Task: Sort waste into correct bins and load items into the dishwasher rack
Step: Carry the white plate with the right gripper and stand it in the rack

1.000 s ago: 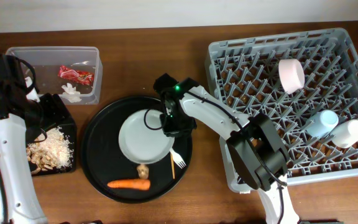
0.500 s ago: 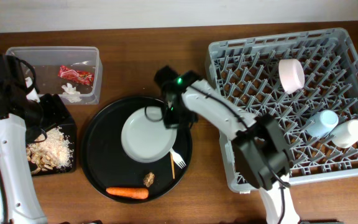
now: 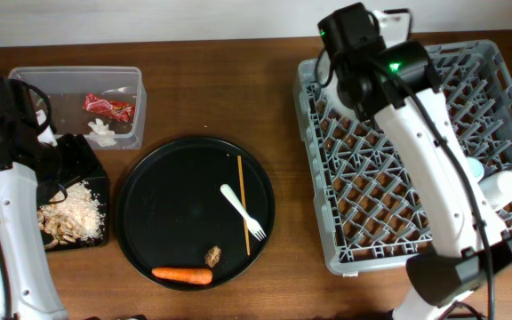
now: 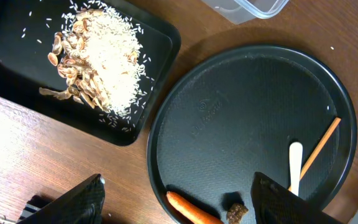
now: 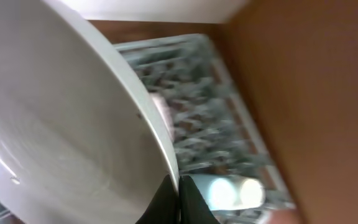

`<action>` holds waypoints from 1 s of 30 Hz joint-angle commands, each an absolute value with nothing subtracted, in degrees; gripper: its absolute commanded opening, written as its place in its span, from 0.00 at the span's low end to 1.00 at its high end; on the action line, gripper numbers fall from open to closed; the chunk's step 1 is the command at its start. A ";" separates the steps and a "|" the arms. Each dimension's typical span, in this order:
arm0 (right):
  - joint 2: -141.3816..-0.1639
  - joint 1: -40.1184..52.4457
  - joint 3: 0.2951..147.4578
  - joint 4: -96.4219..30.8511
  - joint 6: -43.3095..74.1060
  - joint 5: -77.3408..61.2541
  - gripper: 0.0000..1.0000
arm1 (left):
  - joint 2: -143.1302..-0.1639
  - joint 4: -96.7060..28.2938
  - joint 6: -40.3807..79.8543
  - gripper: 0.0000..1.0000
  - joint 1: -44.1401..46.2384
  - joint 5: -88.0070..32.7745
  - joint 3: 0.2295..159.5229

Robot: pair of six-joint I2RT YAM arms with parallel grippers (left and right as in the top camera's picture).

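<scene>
One grey dishwasher rack [image 3: 363, 253] stands on the worktop [image 3: 238, 89], and three cups are in it: one pink cup, one light-blue cup [image 3: 475, 166] and one white cup [image 3: 503, 185]. There is one white round plate [image 5: 73, 124]. Bins number two: one clear tub [image 3: 69, 82] and one black rectangular tray [image 4: 160, 45]. There is also one round black tray [image 3: 167, 204]. Waste counts one red wrapper [image 3: 108, 106], one white tissue [image 3: 102, 131], one heap of food scraps [image 3: 74, 213], one carrot [image 3: 182, 276], one brown lump [image 3: 212, 257] and one wooden stick [image 3: 243, 204]. One white fork [image 3: 241, 212].

Carrot [image 4: 194, 210], fork [image 4: 295, 163], perhaps lump [image 4: 235, 212], on tray [image 4: 229, 106].
</scene>
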State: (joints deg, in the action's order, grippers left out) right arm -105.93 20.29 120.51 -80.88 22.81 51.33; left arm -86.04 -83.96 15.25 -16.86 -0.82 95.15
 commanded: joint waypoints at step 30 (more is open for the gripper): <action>-105.80 31.16 94.96 -69.89 35.00 46.68 0.38 | -85.43 -84.09 14.92 0.75 -17.04 -0.84 95.70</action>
State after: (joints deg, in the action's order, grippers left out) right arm -107.74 30.33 94.70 -68.95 33.17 47.31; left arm -86.04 -84.03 15.22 -16.84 -0.82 95.15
